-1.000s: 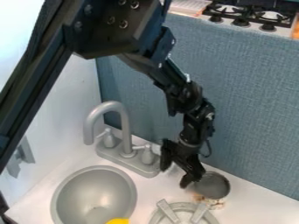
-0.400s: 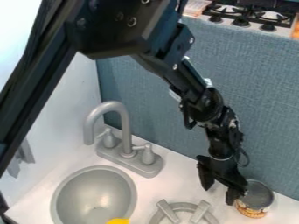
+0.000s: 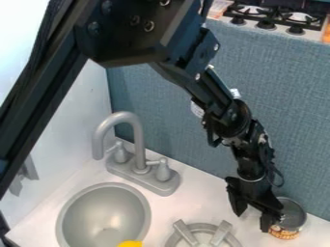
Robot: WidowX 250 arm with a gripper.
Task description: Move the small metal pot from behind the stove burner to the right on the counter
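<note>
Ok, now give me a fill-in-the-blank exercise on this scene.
The gripper has its fingers ____, not shut.
The can beside it stands ____, not tipped over.
The small object at the sink is coloured ____.
The panel behind the faucet is coloured ____.

Missing words: open; upright; yellow; blue.

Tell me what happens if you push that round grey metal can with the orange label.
The can would probably stay stiff, since its wall looks like metal. It might be light, because its open top shows a hollow inside. If it tipped over, its round side could let it roll.
</note>
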